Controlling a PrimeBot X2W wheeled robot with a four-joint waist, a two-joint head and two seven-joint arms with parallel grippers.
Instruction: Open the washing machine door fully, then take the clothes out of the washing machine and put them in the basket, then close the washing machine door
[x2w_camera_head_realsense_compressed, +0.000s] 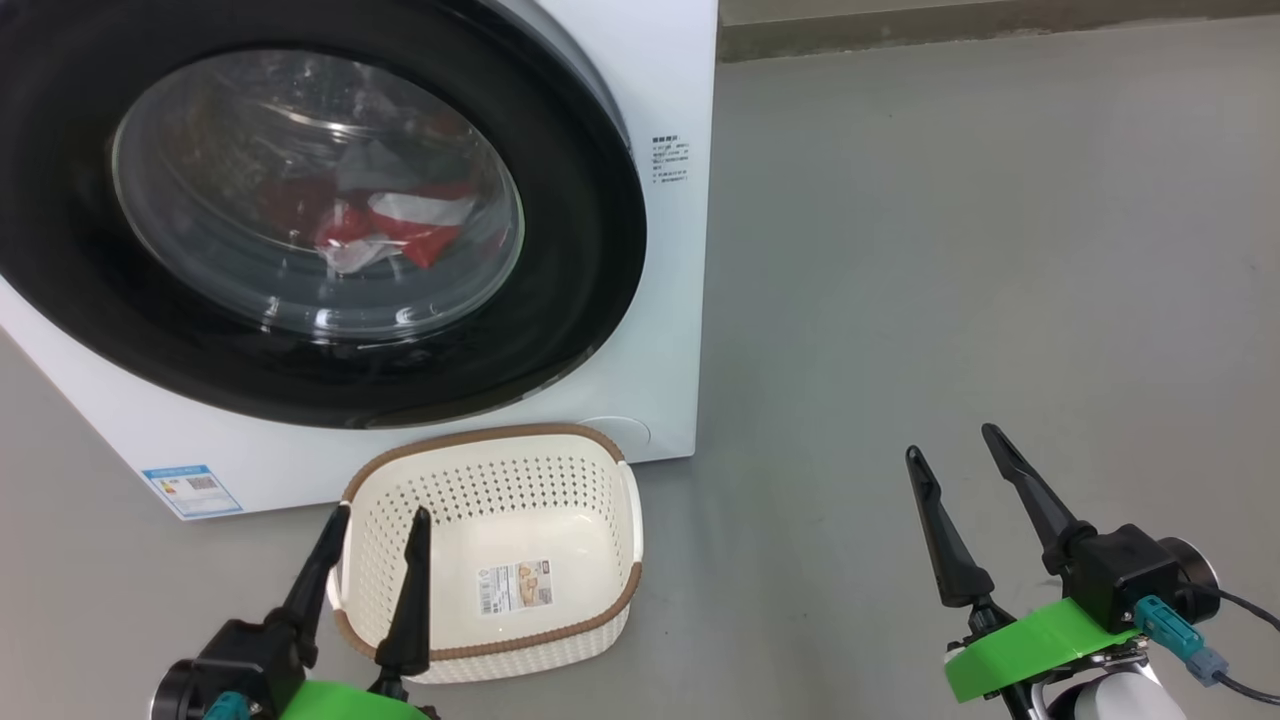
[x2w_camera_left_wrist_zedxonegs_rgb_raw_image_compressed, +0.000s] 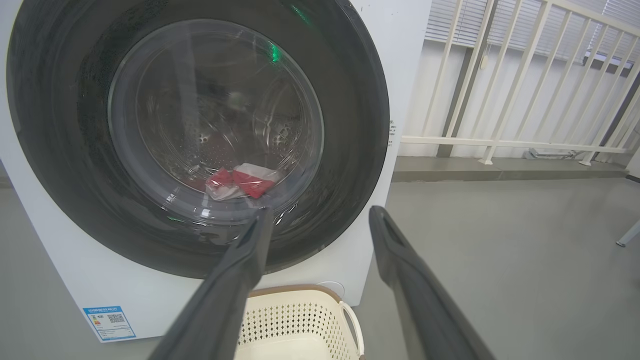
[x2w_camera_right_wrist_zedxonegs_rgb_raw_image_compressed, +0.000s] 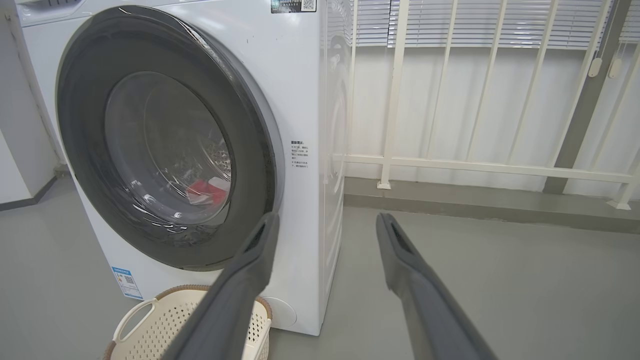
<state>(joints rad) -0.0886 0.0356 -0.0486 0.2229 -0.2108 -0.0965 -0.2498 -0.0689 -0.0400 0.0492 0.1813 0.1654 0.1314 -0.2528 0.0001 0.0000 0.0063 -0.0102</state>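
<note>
- The washing machine door (x2w_camera_head_realsense_compressed: 590, 250) lies ahead of and above both hands. It looks shut against the washing machine (x2w_camera_head_realsense_compressed: 670, 80), with the clothes (x2w_camera_head_realsense_compressed: 400, 235) behind its glass.
- The left hand (x2w_camera_head_realsense_compressed: 383, 512), released and empty, hovers at the basket (x2w_camera_head_realsense_compressed: 480, 440) just under the door. It is nearer than the right hand (x2w_camera_head_realsense_compressed: 951, 441), which is also released and sits beyond the machine's right edge.
- Bare floor (x2w_camera_head_realsense_compressed: 950, 250) on the right leaves room to swing.

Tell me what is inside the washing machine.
Through the glass of the washing machine door, red clothes with some white cloth lie low in the perforated drum. The door's black rim and glare on the glass cover the rest, so anything more cannot be seen.
</note>
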